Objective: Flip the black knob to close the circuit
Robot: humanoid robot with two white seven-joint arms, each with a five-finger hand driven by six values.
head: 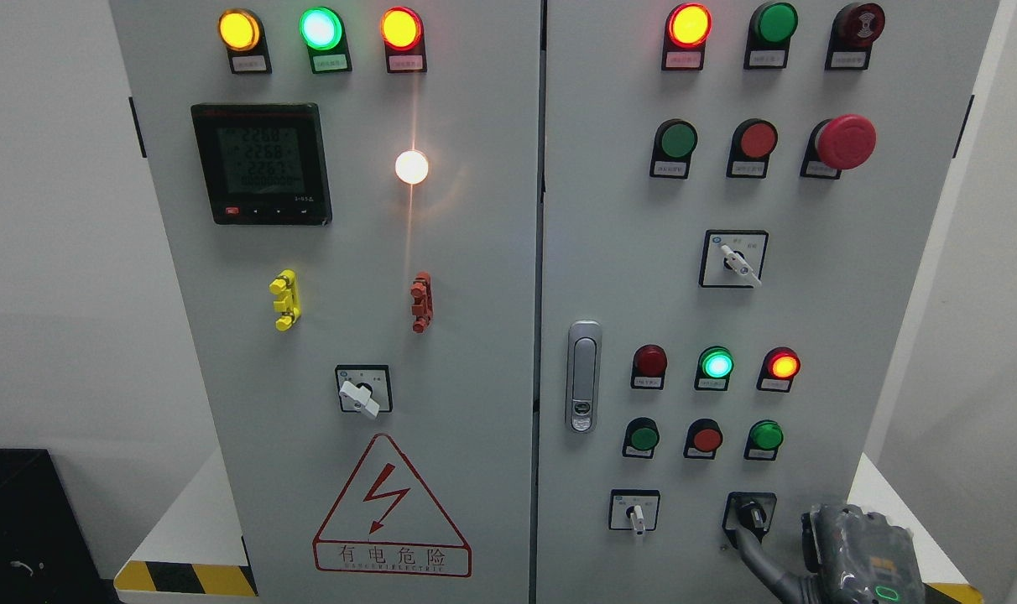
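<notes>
The black knob [751,512] sits on a black plate at the lower right of the right cabinet door [810,302]. My right hand [857,549] comes in at the bottom right corner, just right of the knob. A dark part of it reaches up and left to the knob's lower edge and touches it there. Whether the hand grips the knob is hidden. The left arm is out of view.
A white selector switch [636,513] sits left of the knob. Above are round buttons and lit lamps [716,365], another selector [739,262], a red emergency button [844,141] and the door latch [583,376]. The left door has a meter [261,164].
</notes>
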